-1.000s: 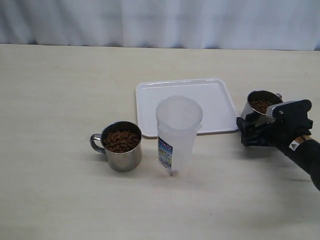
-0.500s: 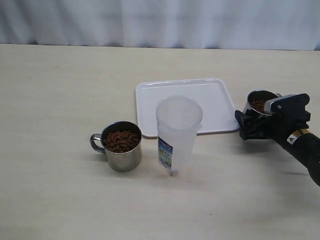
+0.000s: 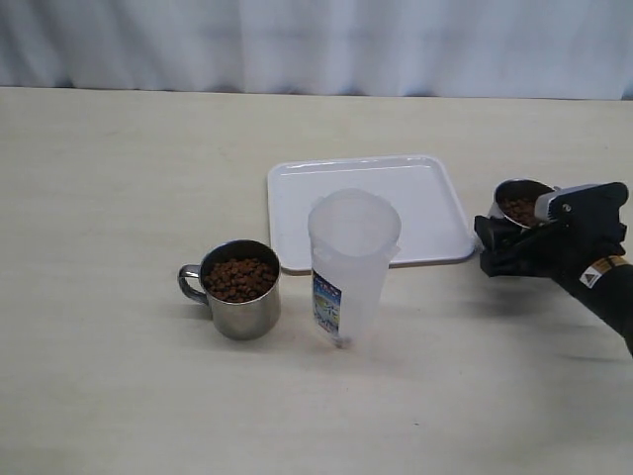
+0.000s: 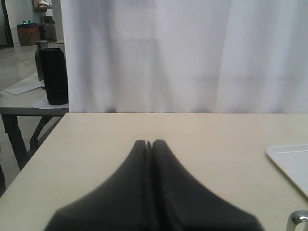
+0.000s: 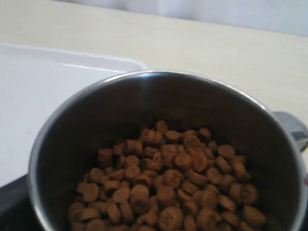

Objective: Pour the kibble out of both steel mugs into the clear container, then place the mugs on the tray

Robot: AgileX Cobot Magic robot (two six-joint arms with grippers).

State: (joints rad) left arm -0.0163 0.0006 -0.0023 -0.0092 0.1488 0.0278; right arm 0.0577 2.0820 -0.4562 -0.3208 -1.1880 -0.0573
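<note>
This looks like pickup for the first pour — the right tool (image 3: 492, 249) straddles the steel mug (image 3: 516, 198) of kibble (image 5: 163, 187) just beside the tray (image 3: 297, 178); whether it grips, I cannot tell. The left tool (image 4: 148, 145) sits pinched closed, empty. Next: firm hold, level lift — toward the clear container (image 3: 353, 262).

Steel mug (image 5: 144, 101) close up, brown kibble (image 5: 168, 187) inside, white tray (image 5: 38, 91) just beside it, pale table (image 5: 216, 48) beyond.

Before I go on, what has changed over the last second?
The right gripper has pushed in around the right steel mug; whether it grips yet I cannot tell. The left steel mug, clear container and tray stayed put.
</note>
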